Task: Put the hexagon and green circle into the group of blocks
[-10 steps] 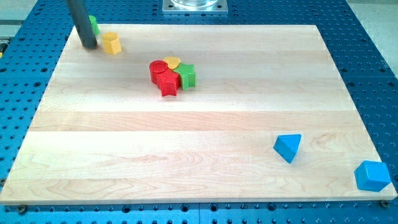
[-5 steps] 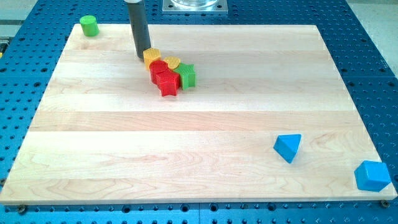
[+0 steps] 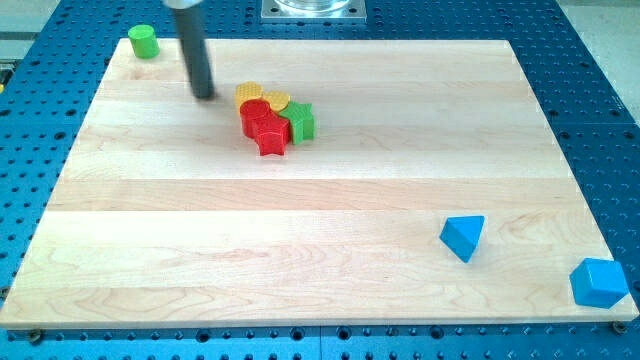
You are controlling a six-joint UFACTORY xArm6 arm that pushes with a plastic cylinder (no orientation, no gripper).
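My tip (image 3: 204,95) is sitting just left of the group, apart from the yellow hexagon (image 3: 249,96), which is touching the round red block and the yellow heart. One green circle (image 3: 144,41) is sitting at the desk's (image 3: 300,240) top-left corner; two blue blocks (image 3: 462,237) are lying bottom right. No hand is showing.

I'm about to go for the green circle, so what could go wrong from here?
The green circle sits at the board's top-left corner, so a push from the wrong side could tip it off the edge. My tip stands just left of the yellow hexagon; swinging back carelessly might knock it out of the group.
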